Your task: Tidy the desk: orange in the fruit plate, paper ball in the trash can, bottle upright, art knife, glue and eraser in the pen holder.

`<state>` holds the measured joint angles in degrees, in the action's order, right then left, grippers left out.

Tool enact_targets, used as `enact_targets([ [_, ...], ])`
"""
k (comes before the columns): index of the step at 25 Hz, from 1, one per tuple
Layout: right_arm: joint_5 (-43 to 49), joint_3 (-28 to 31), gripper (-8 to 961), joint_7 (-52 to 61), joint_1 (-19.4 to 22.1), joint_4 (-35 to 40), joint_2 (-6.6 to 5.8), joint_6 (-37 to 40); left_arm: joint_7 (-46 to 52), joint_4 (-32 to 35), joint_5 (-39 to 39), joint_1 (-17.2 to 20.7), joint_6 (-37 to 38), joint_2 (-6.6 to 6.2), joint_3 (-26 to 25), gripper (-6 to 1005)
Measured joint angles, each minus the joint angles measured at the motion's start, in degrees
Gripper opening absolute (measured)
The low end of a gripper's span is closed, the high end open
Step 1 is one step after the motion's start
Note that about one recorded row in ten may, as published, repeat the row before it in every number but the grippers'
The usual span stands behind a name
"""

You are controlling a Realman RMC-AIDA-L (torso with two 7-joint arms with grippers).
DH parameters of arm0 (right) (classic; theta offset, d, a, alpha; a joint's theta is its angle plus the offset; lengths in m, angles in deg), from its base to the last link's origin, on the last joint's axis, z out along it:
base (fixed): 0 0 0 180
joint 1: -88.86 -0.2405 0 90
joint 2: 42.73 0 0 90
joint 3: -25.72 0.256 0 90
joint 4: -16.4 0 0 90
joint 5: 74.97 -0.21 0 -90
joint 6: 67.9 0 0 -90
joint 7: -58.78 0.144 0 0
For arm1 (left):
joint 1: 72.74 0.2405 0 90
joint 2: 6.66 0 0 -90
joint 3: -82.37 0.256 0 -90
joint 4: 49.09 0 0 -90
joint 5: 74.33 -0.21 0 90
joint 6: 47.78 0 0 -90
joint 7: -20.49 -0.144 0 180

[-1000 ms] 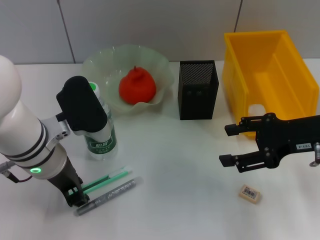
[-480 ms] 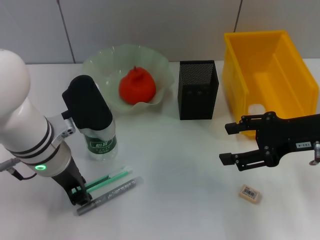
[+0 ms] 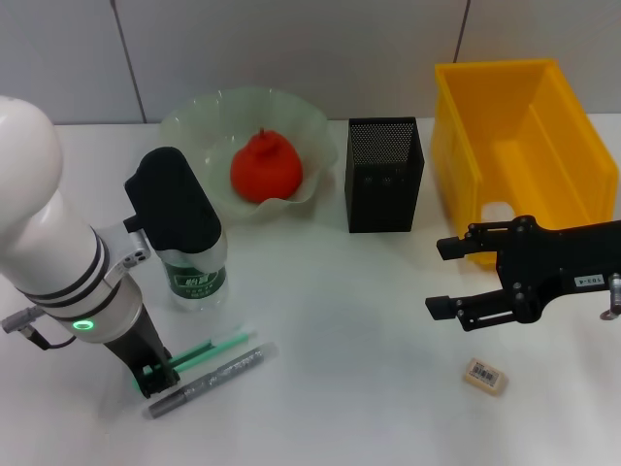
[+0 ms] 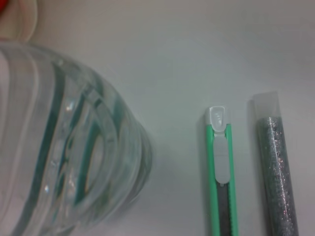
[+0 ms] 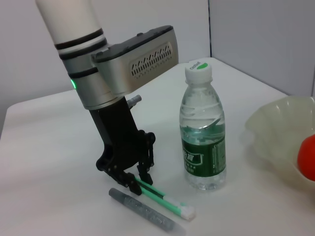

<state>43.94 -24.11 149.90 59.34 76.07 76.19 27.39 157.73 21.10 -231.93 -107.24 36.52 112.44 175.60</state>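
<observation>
The left tool is down at the white worktop, its black fingers closed around the near end of the slim mint-green and white art knife, as the right wrist view shows. The knife lies flat on the worktop. Just beside it and parallel lies the silver-grey glittery glue stick, on the side toward the robot — close enough to crowd the fingers. On the knife's other side the small clear water bottle with a green label stands upright, near the left wrist.

Behind the bottle, the reddish-orange knobbly orange sits in the pale green scalloped fruit plate. The square black wire-mesh pen holder stands between the plate and the bright yellow rectangular trash can.

The right tool hangs above the worktop in front of the yellow bin, fingers spread apart and holding nothing. The tiny beige eraser with a barcode label lies flat on the worktop near it, toward the robot — apart from everything else.
</observation>
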Motion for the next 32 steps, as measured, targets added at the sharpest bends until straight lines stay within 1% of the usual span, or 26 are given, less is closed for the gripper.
enact_targets([
  [6,0.0,0.0,785,0.0,-0.1,0.0,0.00,-0.2,0.0,-1.2,0.0,-0.8,-0.3,-0.02,-0.2,222],
  [9,0.0,0.0,784,0.1,-0.1,-0.2,0.00,-0.8,0.2,0.3,-0.2,-0.2,-0.3,-0.08,-0.7,206],
  [13,-0.1,0.3,784,0.2,-0.1,-0.2,0.00,-0.7,-0.1,7.0,0.3,2.7,3.3,-0.31,-3.6,192],
  [14,-0.3,0.6,783,0.4,0.0,-0.1,0.00,-0.5,-1.1,12.0,2.6,5.1,5.4,-0.45,-5.5,193],
  [15,-0.3,0.6,783,0.4,0.0,-0.1,0.00,-0.5,-1.7,14.0,3.8,6.1,6.2,-0.51,-6.4,195],
  [16,-0.3,0.9,783,0.5,0.0,0.1,0.00,-0.4,-1.7,14.0,3.8,6.1,6.2,-0.51,-6.4,196],
  [19,-0.4,2.5,783,1.5,0.3,0.2,-0.15,-0.3,-4.7,18.9,11.3,8.6,8.6,-0.56,-11.1,201],
  [21,-0.4,2.9,783,1.9,0.4,0.2,-0.24,-0.2,-6.7,20.2,17.4,9.7,9.3,-0.56,-13.9,204],
  [23,-0.4,3.8,782,2.9,1.0,0.3,-0.46,-0.1,-9.1,20.6,23.3,10.7,9.1,-0.55,-15.2,207],
  [24,-0.4,5.1,782,3.9,1.8,0.5,-0.66,0.6,-11.0,20.7,27.3,11.4,7.9,-0.49,-15.5,208],
  [25,-0.4,5.1,782,3.9,1.8,0.5,-0.66,0.6,-11.0,20.7,27.3,11.4,7.9,-0.49,-15.5,210],
  [28,-0.5,8.5,782,4.5,3.3,1.8,-0.91,3.9,-13.4,19.9,33.5,12.1,3.5,-0.31,-14.7,214],
  [29,-0.5,10.5,781,4.6,4.6,3.2,-0.91,5.9,-14.2,19.3,35.8,12.3,1.6,-0.29,-14.4,216],
  [30,-0.5,10.5,781,4.6,4.6,3.2,-0.91,5.9,-15.0,18.7,37.5,12.4,0.3,-0.28,-14.2,217],
  [31,-0.5,11.5,781,4.7,5.3,3.8,-0.91,6.5,-15.0,18.7,37.5,12.4,0.3,-0.28,-14.2,219],
  [32,-0.5,12.4,781,4.7,6.0,4.3,-0.95,6.9,-16.7,17.2,41.0,12.5,-2.6,-0.28,-14.1,220],
])
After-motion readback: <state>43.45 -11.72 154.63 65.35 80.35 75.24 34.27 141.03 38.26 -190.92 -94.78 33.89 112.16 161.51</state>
